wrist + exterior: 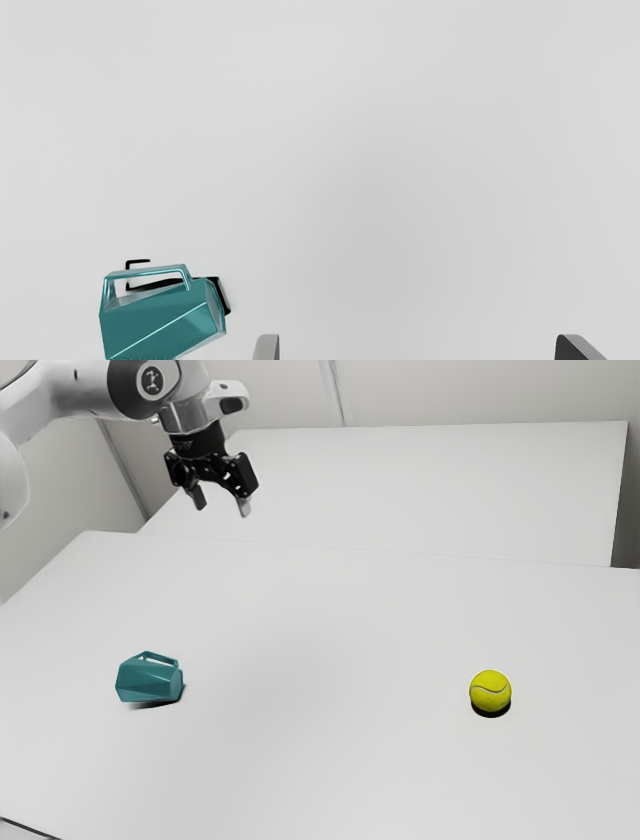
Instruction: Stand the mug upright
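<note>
High above the table's far part, my gripper (222, 508) hangs open in the exterior view, with nothing between its fingers. The teal faceted mug (149, 680) lies on its side on the table, well below the gripper, near the exterior view's left, its handle on the upper side. In the wrist view the mug (160, 317) shows its handle and a dark shadow beside it, off to one side of my gripper (417, 347), whose fingertips stand wide apart.
A yellow tennis ball (490, 691) rests on the white table (320, 760) toward the exterior view's right. Behind the table stands another white surface (430, 490), with walls beyond it.
</note>
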Tool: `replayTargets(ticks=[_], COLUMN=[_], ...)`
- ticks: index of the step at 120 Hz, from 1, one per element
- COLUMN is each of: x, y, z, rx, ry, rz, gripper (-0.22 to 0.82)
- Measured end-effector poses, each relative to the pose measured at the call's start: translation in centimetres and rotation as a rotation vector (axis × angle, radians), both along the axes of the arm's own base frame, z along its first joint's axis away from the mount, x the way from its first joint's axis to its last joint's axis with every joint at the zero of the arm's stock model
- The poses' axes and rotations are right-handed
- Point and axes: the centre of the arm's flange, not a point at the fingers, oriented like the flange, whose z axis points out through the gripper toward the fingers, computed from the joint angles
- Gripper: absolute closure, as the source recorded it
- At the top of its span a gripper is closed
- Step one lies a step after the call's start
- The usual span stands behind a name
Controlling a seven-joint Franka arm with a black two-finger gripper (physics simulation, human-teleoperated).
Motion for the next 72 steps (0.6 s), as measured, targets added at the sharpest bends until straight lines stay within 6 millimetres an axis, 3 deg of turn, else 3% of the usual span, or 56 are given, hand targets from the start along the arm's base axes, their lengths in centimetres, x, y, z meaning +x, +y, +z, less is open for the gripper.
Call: replayTargets(ticks=[38, 58, 72], x=[-0.1, -0.1, -0.5], y=[0.9, 7.2, 9.2], z=[-0.3, -4.6, -7.5], rx=[-0.023, -0.165, -0.224], ry=[0.006, 0.087, 0.137], rz=[0.024, 0.163, 0.218], gripper=[0.0, 0.0, 0.0])
